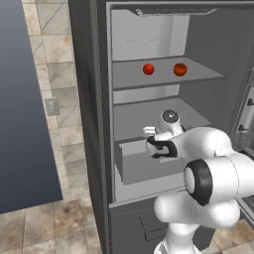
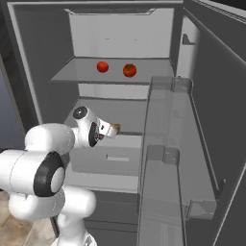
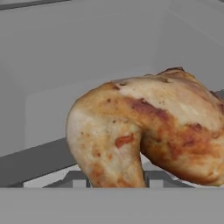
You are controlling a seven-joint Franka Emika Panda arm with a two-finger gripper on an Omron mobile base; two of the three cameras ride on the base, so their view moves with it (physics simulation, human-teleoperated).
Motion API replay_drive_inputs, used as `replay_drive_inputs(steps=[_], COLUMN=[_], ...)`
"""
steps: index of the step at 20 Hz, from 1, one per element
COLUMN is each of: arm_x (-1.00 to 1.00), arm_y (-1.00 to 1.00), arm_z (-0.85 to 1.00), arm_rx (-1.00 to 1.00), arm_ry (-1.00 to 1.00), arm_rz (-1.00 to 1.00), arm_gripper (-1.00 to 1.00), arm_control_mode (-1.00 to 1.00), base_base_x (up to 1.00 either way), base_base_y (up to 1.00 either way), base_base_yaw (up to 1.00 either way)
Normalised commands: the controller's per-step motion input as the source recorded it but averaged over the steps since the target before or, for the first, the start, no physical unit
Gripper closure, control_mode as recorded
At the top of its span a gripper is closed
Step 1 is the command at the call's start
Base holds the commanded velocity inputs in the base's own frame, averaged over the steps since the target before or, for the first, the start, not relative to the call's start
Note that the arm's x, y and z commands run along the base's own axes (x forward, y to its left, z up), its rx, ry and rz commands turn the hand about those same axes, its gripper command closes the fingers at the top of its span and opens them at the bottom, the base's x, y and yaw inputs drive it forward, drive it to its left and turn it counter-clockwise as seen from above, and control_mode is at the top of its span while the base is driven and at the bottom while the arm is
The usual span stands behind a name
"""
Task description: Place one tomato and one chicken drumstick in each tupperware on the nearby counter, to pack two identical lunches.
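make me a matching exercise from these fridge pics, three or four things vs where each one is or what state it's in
Things:
1. tomatoes
2. drumstick
3. fridge door
4. arm

Places or states:
A. swung open, on the right
B. close before the hand camera
C. on the upper shelf
D. reaching into the fridge, below that shelf

Pairs: 1-C, 2-B, 3-A, 4-D

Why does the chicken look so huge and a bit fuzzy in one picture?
Hand view: the camera sits right up against the chicken drumstick, so it looms large and soft-edged. Left base view: the tomatoes look small and sharper on the shelf, under flat, even light with hardly any shadow.
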Motion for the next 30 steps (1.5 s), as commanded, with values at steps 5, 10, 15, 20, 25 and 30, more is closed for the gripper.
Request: replay_drive_inputs(steps=[5,10,15,20,25,30], arm_x=[-1.00,-1.00,-1.00,-0.96,-0.44,-0.28], arm_y=[-0.40,-0.08,-0.06,-0.06,0.21,0.27], arm_z=[0.57,0.51,0.48,0.58,0.50,0.11], arm_rx=[0.01,0.00,0.00,-0.02,-0.08,-0.08], arm_ry=[0.01,0.05,0.03,-0.01,0.00,0.00], arm_rz=[0.19,0.25,0.23,0.15,0.04,0.00], arm_gripper=[1.00,1.00,1.00,1.00,1.00,1.00], arm_control_mode=[-1.00,-1.00,-1.00,-1.00,-1.00,1.00], base_base_x=[0.00,0.00,0.00,0.00,0.00,-0.19], base_base_y=[0.00,0.00,0.00,0.00,0.00,0.08], base_base_yaw=[0.00,0.00,0.00,0.00,0.00,0.00])
